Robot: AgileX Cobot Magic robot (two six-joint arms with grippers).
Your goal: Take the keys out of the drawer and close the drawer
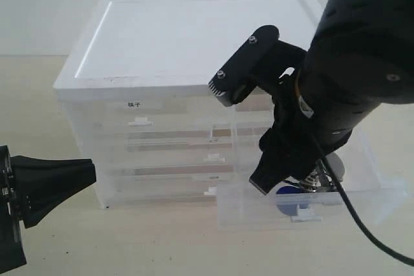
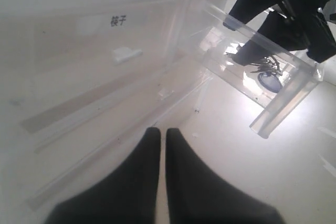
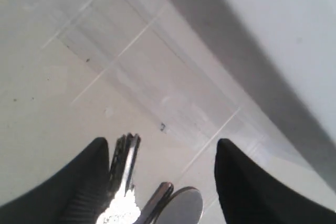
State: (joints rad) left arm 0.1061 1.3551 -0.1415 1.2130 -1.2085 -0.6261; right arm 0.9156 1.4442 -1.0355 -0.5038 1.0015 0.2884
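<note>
Black and clenched, the left claw sits low at the left, just in front of the cabinet. Its fingers are pressed to a sliver of a gap with nothing between them, and pale desk shows beneath. Next along, the cabinet has a white top and translucent drawers. On the upper left half-width drawer there's a white label reading 筷子 in dark characters. Further right, the drawer is pulled well out, with a small white tab handle on its front wall. Inside lie the keys, a bunch of silver blades on a ring. A round blue tag rests on the drawer floor and a round grey disc sits just beside them. The right claw is down in the drawer, half open and closing. The keys sit between its fingers, just beside one ribbed pad, gripped by neither.
</note>
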